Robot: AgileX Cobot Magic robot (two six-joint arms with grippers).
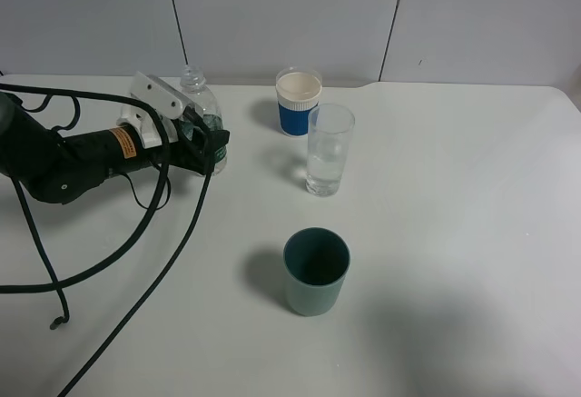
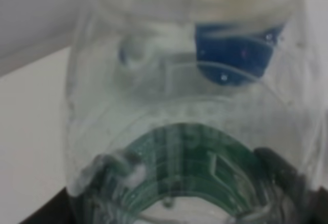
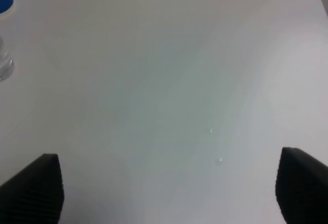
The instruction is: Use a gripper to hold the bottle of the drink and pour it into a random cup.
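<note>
The small clear bottle (image 1: 201, 99) with its green label (image 2: 189, 167) stands upright at the back left of the table (image 1: 454, 233). My left gripper (image 1: 198, 138) is shut on the bottle's lower body, its white jaw piece beside the neck. The bottle fills the left wrist view. The tall clear cup (image 1: 329, 149) stands to the right of the bottle, apart from it, with clear drink (image 1: 325, 168) in its lower half. My right gripper (image 3: 169, 188) is open over bare table, with nothing between its dark fingertips (image 3: 36, 188). It does not show in the exterior high view.
A blue cup with a white rim (image 1: 298, 102) stands just behind the clear cup. An opaque teal cup (image 1: 315, 271) stands nearer the front. Black cables (image 1: 136, 233) trail from the left arm across the table's left side.
</note>
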